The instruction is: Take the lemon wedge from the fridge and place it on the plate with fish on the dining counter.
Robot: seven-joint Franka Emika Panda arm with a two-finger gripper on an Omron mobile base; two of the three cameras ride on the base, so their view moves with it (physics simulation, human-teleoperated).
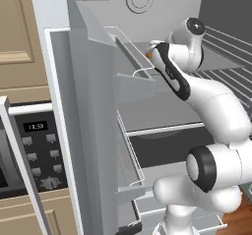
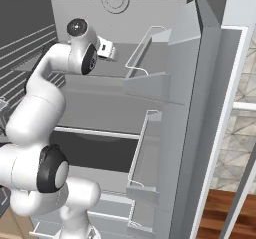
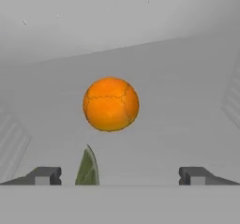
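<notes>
Fridge (image 1: 93, 131) stands open, both doors swung wide; grey interior with wire shelves and clear door bins. A black microwave (image 1: 34, 150) sits in beige cabinetry to its left. The arm reaches onto an upper shelf (image 2: 120, 83). The hand (image 3: 119, 176) has fingers spread wide, holding nothing. Between them, nearer the left finger, stands the lemon wedge (image 3: 87, 168), a greenish sliver, long axis upright in the hand view. Beyond it rests an orange (image 3: 111, 104).
</notes>
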